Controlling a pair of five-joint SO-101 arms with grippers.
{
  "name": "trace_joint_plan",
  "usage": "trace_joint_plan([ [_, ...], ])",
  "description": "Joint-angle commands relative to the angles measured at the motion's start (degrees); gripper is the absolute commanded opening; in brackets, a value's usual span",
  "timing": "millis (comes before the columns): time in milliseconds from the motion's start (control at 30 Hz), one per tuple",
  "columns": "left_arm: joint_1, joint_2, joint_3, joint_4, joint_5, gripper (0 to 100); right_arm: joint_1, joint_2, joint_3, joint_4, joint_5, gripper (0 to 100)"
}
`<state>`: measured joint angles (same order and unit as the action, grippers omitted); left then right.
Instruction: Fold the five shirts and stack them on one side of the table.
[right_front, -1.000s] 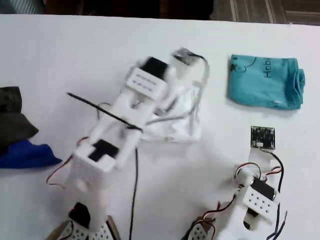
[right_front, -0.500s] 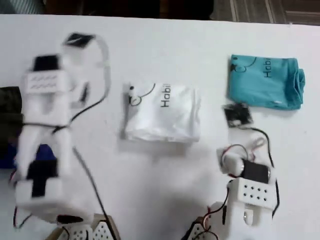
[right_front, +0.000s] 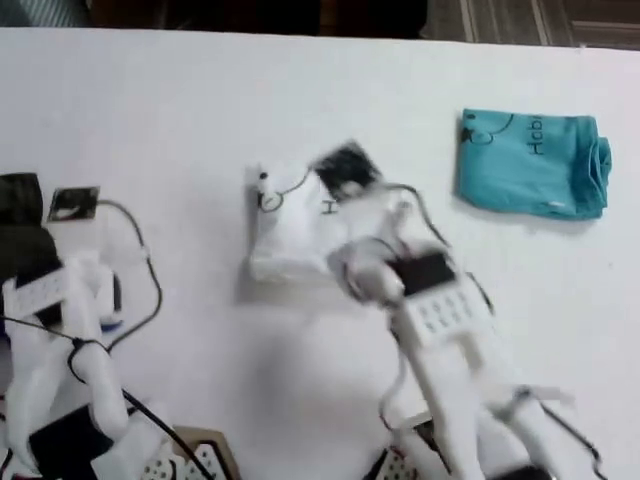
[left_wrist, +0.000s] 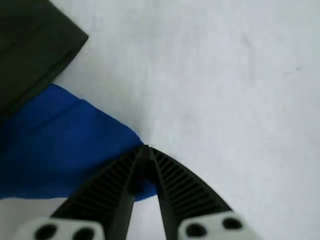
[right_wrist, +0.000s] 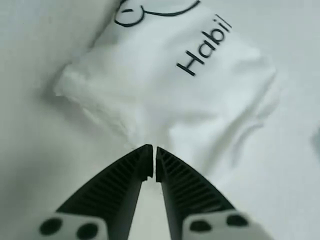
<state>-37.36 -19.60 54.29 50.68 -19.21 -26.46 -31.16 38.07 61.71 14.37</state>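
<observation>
Left pincer (left_wrist: 145, 150): we see it closed, drawn back to the blue shirt (left_wrist: 55, 140).
Right pincer (right_wrist: 152, 150): closed, empty, now over the white shirt (right_wrist: 190, 100).

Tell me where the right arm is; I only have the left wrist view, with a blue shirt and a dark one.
Observer: The right gripper is at the edge of a folded white shirt in the middle of the table.
Operator: Any other shirts out there?
Observer: A teal shirt lies folded toward the far right, apart from the white one.
Operator: And where on the table do my two sit?
Observer: The dark shirt and the blue shirt are at the table's left edge.
</observation>
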Motion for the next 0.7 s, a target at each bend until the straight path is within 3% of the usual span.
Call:
trace_joint_plan([
  [0,-0.97,0.62,2.15,-5.80,-0.26,3,-4.44,14.02,-13.01,1.71,-1.05,2.0],
  [300,-0.97,1.85,1.80,-6.07,-0.18,3,-12.26,33.27,-22.95,2.59,-1.14,1.9],
  [533,-0.97,1.93,1.80,-6.33,-0.18,3,-12.53,44.44,-22.95,7.43,-1.14,1.9],
  [667,-0.70,1.76,1.19,-6.95,6.42,3,-11.65,43.47,-23.30,11.82,-0.70,1.9],
])
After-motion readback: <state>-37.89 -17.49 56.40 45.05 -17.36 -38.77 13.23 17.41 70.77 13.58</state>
